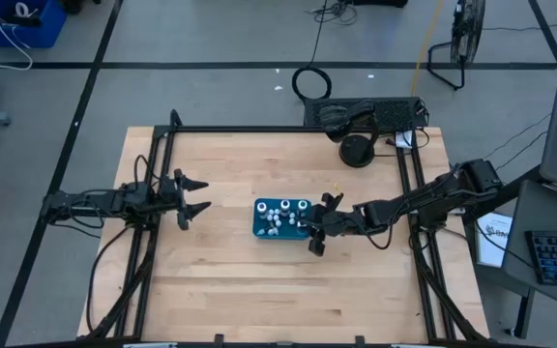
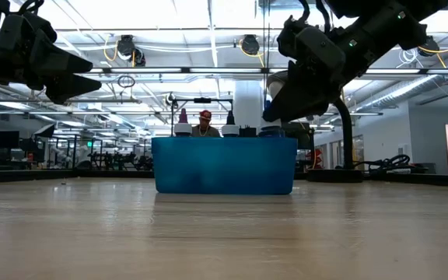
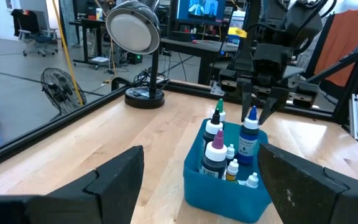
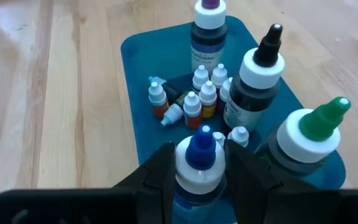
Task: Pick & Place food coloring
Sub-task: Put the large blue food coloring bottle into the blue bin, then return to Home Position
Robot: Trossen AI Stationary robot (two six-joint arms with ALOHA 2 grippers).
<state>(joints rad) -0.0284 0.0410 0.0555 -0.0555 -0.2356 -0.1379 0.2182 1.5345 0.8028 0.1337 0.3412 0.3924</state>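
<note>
A teal tray (image 1: 259,229) stands mid-table. In it are several tiny white-capped dropper bottles (image 4: 194,99) and taller dark bottles with purple (image 4: 209,31), black (image 4: 257,74) and green (image 4: 312,134) tips. My right gripper (image 1: 315,224) reaches over the tray's right end, shut on a blue-tipped food coloring bottle (image 4: 199,168) whose lower part is inside the tray. My left gripper (image 1: 199,196) waits open, left of the tray and level above the table. My right gripper pinches the blue-tipped bottle's white cap (image 4: 185,177) between its two fingers, one on each side. The fingers (image 3: 267,111) slant down at it from the table's right side. The bottle stands upright in the tray; the tray wall (image 3: 222,193) hides its base.
A black round lamp base with cable (image 1: 356,150) stands at the table's far right, next to dark gear (image 1: 366,114). Black frame rails (image 1: 153,242) run along the left, right and far edges. Bare wood lies in front of the tray (image 1: 278,290).
</note>
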